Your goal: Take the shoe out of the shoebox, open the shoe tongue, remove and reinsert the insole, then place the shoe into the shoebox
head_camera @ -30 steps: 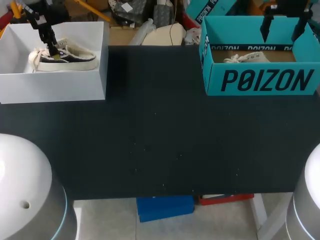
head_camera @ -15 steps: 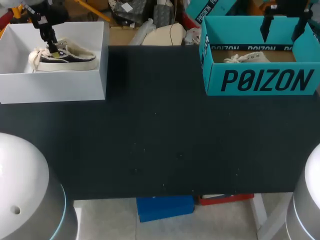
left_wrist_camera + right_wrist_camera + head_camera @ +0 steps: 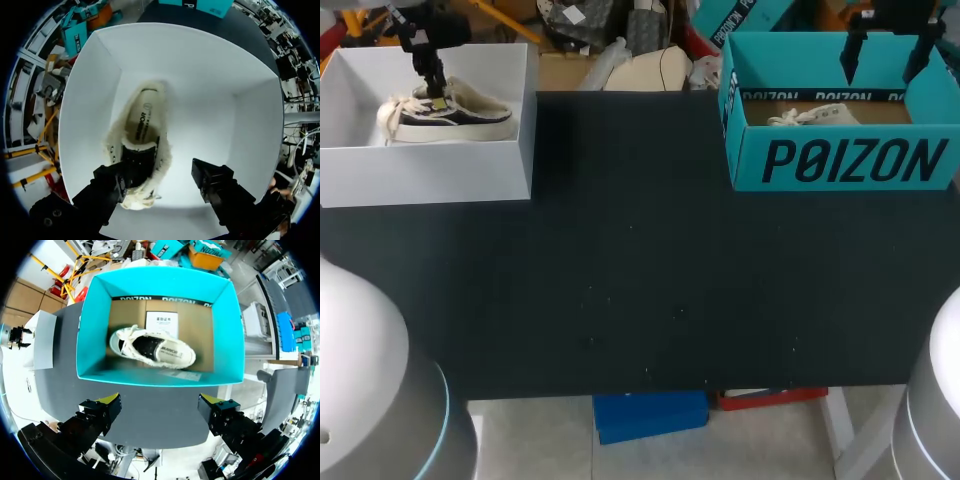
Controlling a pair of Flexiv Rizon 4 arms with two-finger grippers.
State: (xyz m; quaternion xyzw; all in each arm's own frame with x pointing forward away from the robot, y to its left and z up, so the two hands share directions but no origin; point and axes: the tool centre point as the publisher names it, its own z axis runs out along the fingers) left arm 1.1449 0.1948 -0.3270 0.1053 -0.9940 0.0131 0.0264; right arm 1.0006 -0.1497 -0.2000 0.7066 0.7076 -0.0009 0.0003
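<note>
Counter (image 3: 640,280): matte black, flat, flecked w/ faint pale specks. White shoebox (image 3: 430,175) at far left, teal shoebox (image 3: 840,160) at far right, well apart, bare black surface between.

Head view: left pincer (image 3: 432,90) down inside white box, right over dark shoe (image 3: 470,118); contact can't be judged from there. Right pincer (image 3: 887,50) above teal box's far side, clear of cream shoe (image 3: 810,115).

Left wrist view adds more: left pincer (image 3: 160,185) spread wide, nothing gripped, one finger close beside the dark shoe (image 3: 142,125), other finger well off it over bare box floor (image 3: 225,100). Also shows fleecy cream collar, printed pale insole, dark tongue, laces.

Right wrist view only: right pincer (image 3: 162,412) wide open, empty, yellow tips showing, hovering high over teal box (image 3: 90,330). Inside: plain brown card floor, cream shoe (image 3: 152,350) w/ loose laces lying slantwise, white paper slip (image 3: 161,320) just beyond it.

Boxes both open-topped, straight-walled card; white one smooth & plain, teal one printed in black on its near wall.
</note>
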